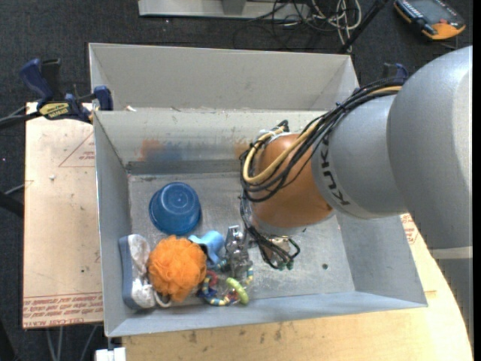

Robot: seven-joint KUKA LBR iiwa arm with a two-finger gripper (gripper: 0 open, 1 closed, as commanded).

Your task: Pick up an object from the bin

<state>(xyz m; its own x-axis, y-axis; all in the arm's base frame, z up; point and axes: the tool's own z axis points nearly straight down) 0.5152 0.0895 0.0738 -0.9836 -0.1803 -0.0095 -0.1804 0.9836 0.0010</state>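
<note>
Several small things crowd the front left corner of the bin (113, 201): a grey-white pouch (135, 265) against the left wall, an orange pom-pom (176, 268) touching it, a blue cup (175, 207) mouth-down just behind, then a light-blue piece (210, 242) and a many-coloured ring toy (225, 292). The gripper (237, 253) stands low, just right of the light-blue piece and just behind the ring toy, at the heap's edge. Whether it is wide, narrow or gripping anything cannot be told.

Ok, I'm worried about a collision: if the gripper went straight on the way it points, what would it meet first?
Probably the small multicoloured toy lying right under the gripper, next to the orange fluffy ball. Depth is unclear, so it might touch the bin floor first.
</note>
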